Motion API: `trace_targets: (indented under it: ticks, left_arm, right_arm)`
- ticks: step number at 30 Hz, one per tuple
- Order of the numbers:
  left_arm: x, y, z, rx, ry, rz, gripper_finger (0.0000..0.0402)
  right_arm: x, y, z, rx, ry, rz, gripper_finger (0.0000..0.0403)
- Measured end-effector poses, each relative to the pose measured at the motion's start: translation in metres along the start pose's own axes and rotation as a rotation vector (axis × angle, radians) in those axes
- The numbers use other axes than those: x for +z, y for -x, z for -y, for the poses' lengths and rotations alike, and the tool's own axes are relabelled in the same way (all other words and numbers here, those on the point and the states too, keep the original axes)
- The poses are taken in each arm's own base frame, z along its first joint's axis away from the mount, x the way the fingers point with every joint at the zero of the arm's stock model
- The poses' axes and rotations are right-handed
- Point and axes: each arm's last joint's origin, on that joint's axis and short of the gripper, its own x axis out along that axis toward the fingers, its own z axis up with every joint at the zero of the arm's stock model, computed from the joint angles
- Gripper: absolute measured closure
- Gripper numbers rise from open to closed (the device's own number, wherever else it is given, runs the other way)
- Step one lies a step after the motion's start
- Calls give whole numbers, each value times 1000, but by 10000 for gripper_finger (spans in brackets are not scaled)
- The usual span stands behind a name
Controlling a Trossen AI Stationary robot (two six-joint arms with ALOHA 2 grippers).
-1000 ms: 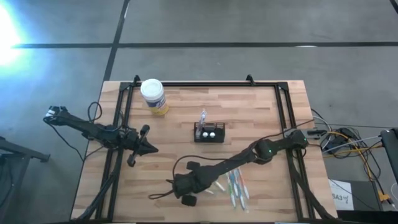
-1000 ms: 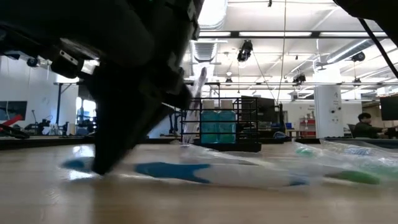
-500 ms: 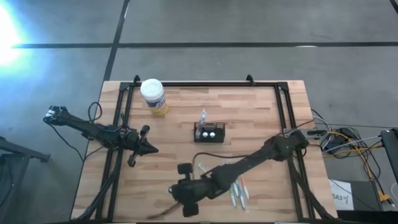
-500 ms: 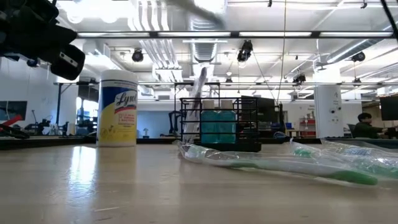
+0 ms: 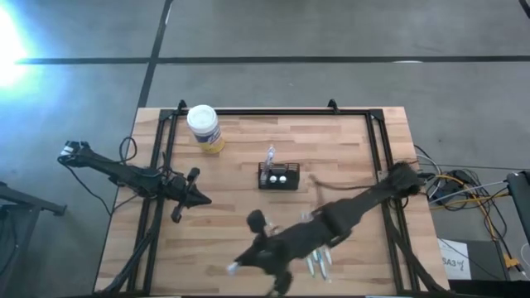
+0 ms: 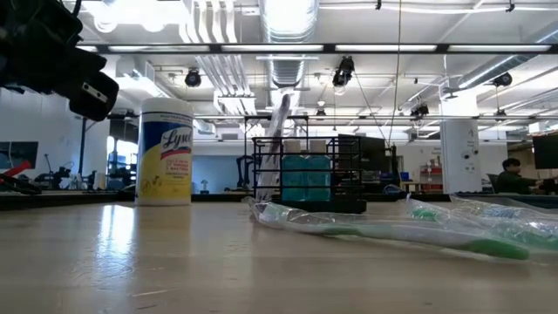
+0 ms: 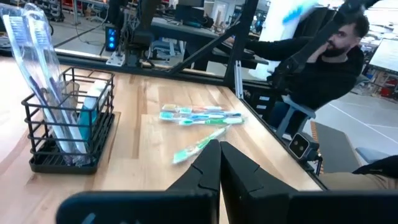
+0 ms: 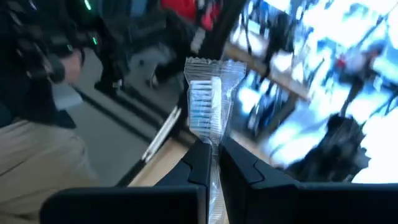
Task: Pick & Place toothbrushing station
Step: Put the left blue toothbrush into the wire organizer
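Observation:
The toothbrushing station (image 5: 278, 176) is a black wire holder standing on the table's middle, with a wrapped toothbrush and boxes in it; it also shows in the left wrist view (image 7: 67, 134) and the low view (image 6: 309, 179). My right gripper (image 5: 248, 263) is raised near the table's near edge, shut on a blue-and-white toothbrush in a clear wrapper (image 8: 205, 99). My left gripper (image 5: 199, 199) waits shut and empty at the table's left (image 7: 219, 163). My right gripper pinches the wrapped toothbrush between its two fingers, on the handle just below the head (image 8: 212, 144). The bristle head (image 8: 203, 102) and the wrapper's sealed end stick out past the fingertips. The toothbrush is lifted clear of the table.
Several wrapped toothbrushes (image 5: 319, 252) lie on the table near its right front, also in the left wrist view (image 7: 199, 116) and the low view (image 6: 392, 231). A white-lidded yellow wipes jar (image 5: 204, 128) stands at the far left. A person (image 7: 329, 56) is beyond the table's right edge.
My right gripper has risen from the table near its near edge, taking the blue wrapped toothbrush with it. The toothbrush lay on the table before the low camera a second ago and is now lifted clear and out of that view.

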Motion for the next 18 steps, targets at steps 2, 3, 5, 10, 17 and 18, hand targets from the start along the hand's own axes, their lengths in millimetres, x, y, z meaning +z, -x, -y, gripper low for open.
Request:
trace_targets:
  ticks: [2,3,5,10,17,18]
  left_arm:
    - [-1,0,0,1,0,-4,396]
    - [-2,0,-1,2,-1,-8,396]
    - [-5,0,-1,3,1,-13,396]
    - [-10,0,-2,12,16,-45,396]
    - [-10,0,-3,12,14,-46,396]
    - [-10,0,-3,14,14,-46,396]
  right_arm:
    - [-8,13,7,6,30,60,390]
    - [-16,18,10,4,32,78,390]
    - [-35,27,17,-36,17,104,390]
    - [-83,62,36,-161,-34,214,390]
    - [-163,105,50,-351,-137,373,390]
    - [-171,109,52,-376,-154,395,390]
